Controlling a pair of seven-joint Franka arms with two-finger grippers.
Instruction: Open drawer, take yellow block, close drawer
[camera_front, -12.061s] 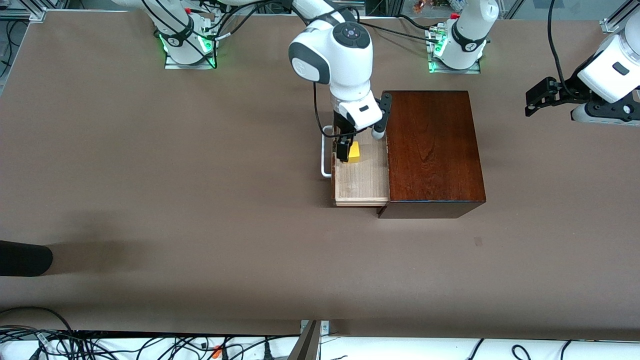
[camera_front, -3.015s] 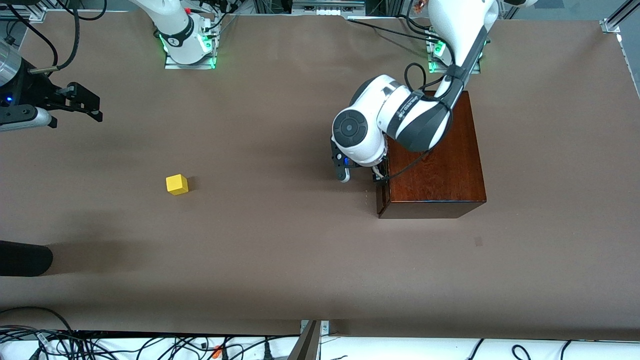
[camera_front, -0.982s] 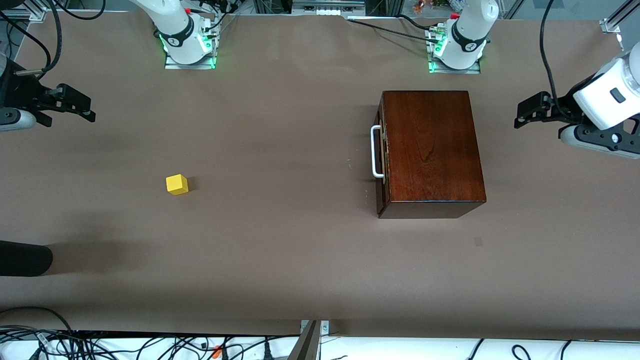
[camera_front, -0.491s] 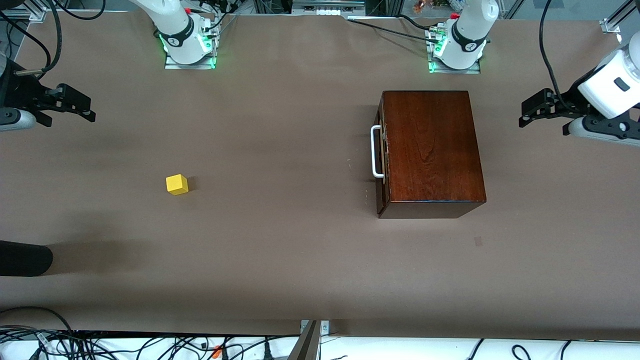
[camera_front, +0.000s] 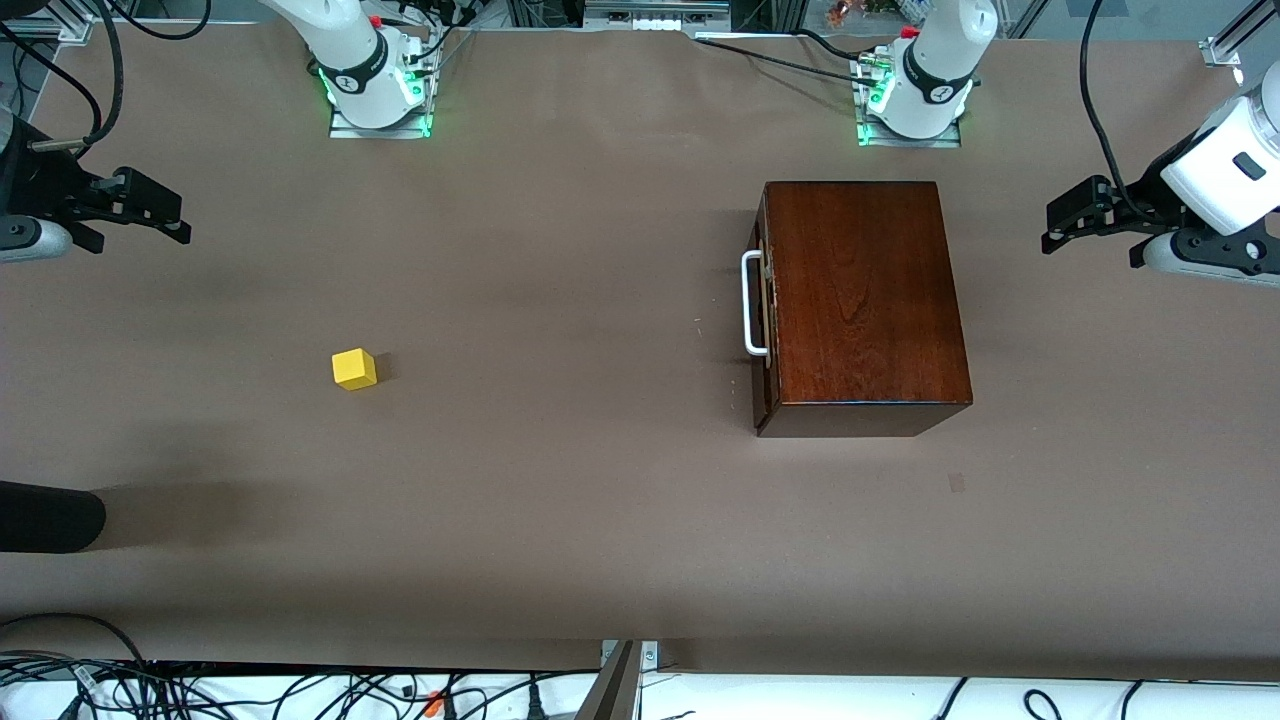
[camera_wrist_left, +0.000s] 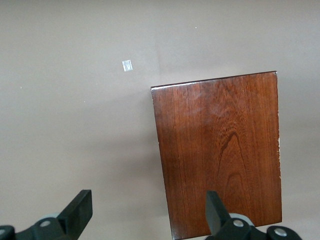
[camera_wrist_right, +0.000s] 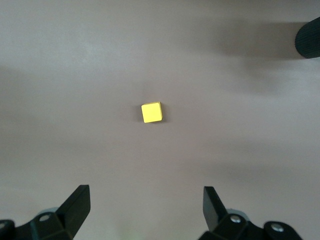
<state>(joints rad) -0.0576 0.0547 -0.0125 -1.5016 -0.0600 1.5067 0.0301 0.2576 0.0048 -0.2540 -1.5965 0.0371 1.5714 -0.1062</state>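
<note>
The dark reddish-brown wooden box (camera_front: 865, 300) stands on the table toward the left arm's end; its drawer is shut, the white bar handle (camera_front: 750, 303) flush at its front. The box top also shows in the left wrist view (camera_wrist_left: 220, 150). The yellow block (camera_front: 354, 368) lies alone on the table toward the right arm's end, and shows in the right wrist view (camera_wrist_right: 152, 112). My left gripper (camera_front: 1068, 218) is open and empty, held high at the left arm's end of the table. My right gripper (camera_front: 150, 215) is open and empty, held high at the right arm's end.
A dark rounded object (camera_front: 45, 516) juts in at the table's edge near the right arm's end, nearer the front camera than the block. Both arm bases (camera_front: 375, 85) stand at the back edge. A small pale mark (camera_front: 957, 483) lies on the table near the box.
Earlier my right gripper lifted the block from the open drawer and left it on the table; my left arm pushed the drawer shut. In the last second my left gripper drew back slightly.
</note>
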